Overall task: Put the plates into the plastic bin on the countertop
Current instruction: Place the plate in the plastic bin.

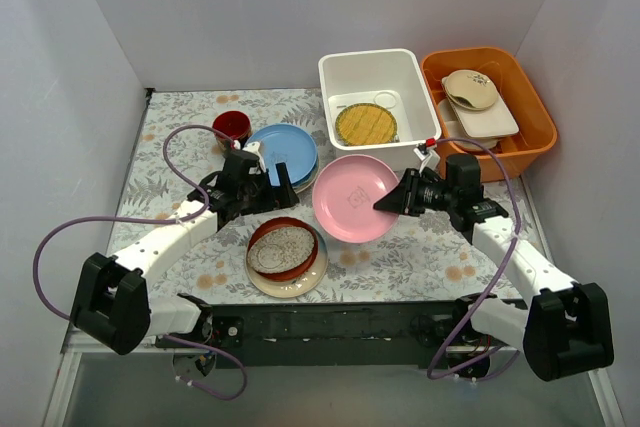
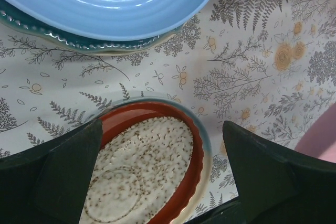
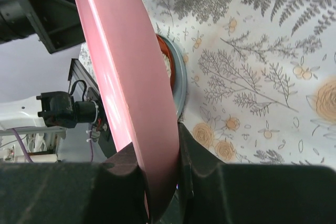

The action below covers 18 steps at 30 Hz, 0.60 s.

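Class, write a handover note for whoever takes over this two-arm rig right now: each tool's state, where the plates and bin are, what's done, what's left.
Left tool: open, empty, hovering above the red-brown plate with the speckled oval dish.
Right tool: shut on the rim of the round pink plate, held tilted in front of the white plastic bin.
Done: one plate with a yellow woven centre lies in the bin.
Left: bin the pink plate; then the light blue plate stacked on a teal plate, and the red-brown plate atop its cream-and-blue plate.
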{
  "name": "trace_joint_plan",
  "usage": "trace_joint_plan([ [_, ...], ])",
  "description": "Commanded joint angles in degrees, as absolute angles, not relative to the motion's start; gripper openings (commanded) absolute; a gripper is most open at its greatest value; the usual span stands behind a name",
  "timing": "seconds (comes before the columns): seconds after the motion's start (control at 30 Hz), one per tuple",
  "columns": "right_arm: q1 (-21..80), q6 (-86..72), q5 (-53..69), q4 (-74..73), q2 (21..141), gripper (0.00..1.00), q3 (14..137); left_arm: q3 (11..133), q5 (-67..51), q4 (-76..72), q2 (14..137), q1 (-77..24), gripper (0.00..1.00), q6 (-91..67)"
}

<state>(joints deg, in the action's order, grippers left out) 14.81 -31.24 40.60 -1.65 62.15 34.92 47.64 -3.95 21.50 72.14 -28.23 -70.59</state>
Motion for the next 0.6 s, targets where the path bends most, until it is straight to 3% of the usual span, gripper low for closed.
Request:
trace_joint_plan([
  [0.0, 14.9, -31.6, 42.3, 3.3, 65.3, 0.01, 42.2, 45.7, -10.2, 20.0, 70.8, -26.5, 0.98, -68.6],
  [0.57, 12.2, -32.5, 42.5, 3.4, 83.3, 0.01, 66.8, 43.2, -9.8, 18.7, 67.7, -26.4, 0.98, -69.2],
])
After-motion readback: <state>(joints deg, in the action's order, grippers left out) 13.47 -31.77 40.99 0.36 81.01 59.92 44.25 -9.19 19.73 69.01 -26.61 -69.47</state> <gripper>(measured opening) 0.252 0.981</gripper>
